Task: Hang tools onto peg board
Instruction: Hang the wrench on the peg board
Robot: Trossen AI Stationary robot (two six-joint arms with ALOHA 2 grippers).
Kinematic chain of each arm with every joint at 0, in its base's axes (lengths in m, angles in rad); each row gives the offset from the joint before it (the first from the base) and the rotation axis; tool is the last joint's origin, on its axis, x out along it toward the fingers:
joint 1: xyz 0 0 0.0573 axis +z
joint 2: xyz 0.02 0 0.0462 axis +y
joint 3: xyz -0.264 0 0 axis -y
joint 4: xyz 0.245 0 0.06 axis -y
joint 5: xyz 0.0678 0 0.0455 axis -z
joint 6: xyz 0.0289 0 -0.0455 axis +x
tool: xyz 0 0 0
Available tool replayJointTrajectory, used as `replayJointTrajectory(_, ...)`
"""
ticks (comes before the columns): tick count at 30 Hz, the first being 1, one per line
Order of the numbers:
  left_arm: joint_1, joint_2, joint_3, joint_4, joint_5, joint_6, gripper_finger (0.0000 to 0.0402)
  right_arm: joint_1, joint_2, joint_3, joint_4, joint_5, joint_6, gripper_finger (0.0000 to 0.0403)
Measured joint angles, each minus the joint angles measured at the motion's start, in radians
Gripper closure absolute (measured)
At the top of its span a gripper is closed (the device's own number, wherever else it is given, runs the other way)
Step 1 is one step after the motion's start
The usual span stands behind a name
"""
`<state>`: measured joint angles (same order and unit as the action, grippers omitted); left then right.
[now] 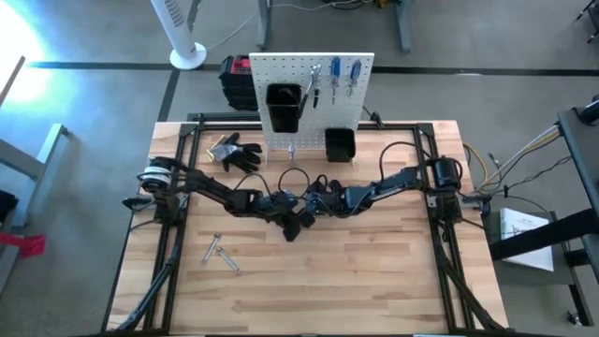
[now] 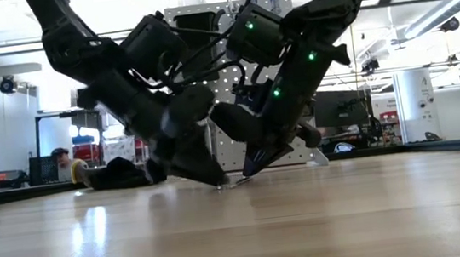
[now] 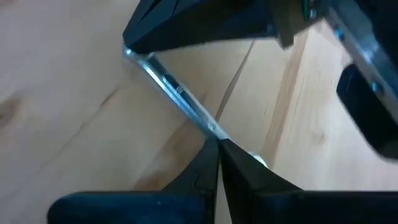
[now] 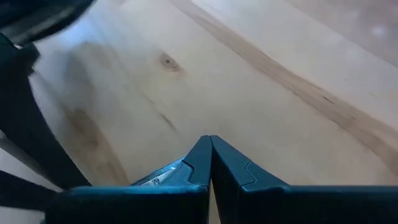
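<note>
A slim silver wrench [image 3: 177,93] spans the gap between my two grippers at the middle of the table, low over the wood. Whether it rests on the wood, I cannot tell. My left gripper [image 3: 218,144] is shut on one end of it. My right gripper [image 4: 210,142] is shut on the other. In the low view the left gripper [image 2: 216,180] and the right gripper [image 2: 248,174] meet tip to tip just above the tabletop. The white peg board [image 1: 309,70] stands upright at the far edge, with blue-handled screwdrivers [image 1: 346,77] hanging on it. My left gripper pinches the wrench's near end [image 3: 211,127] between its two fingertips. The fingers slant down from the table's left and the wrench lies slantwise across their tips. My right gripper is shut on the wrench's other end [image 3: 134,56], slanting down from the table's right. Its own fingers hide the place of contact. A short silver piece [image 4: 163,174] sticks out beside one finger.
Black work gloves [image 1: 234,152] lie at the far left near the board. Two loose silver tools [image 1: 221,253] lie on the near left of the table. Two black bins [image 1: 283,105] [image 1: 340,143] sit on the peg board. Bare wood stretches toward the near edge.
</note>
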<state>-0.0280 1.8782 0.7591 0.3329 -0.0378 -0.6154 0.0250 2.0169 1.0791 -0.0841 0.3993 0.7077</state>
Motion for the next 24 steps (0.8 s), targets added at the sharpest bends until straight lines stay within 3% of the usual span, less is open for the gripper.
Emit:
replayJointTrajectory(7,-0.006,-0.165,-0.008,-0.31,-0.117,0.051,0.0366,0.006,-0.008,-0.002,0.016,0.047,-0.045,0.0403)
replayJointTrajectory(10,-0.018,-0.219,-0.009,-0.361,-0.169,0.057,0.0359,0.011,-0.03,-0.005,0.009,0.041,-0.109,0.0403)
replayJointTrajectory(14,-0.042,-0.24,-0.026,-0.317,-0.183,0.058,0.0355,0.012,-0.073,-0.006,0.019,0.037,-0.136,0.0403)
replayJointTrajectory(19,-0.068,-0.195,-0.087,-0.117,-0.174,0.043,0.0354,0.011,-0.099,-0.003,0.036,0.041,-0.177,0.0403)
replayJointTrajectory(24,-0.093,-0.163,-0.177,0.077,-0.154,0.002,0.0344,0.019,-0.124,-0.003,0.007,-0.005,-0.486,0.0403)
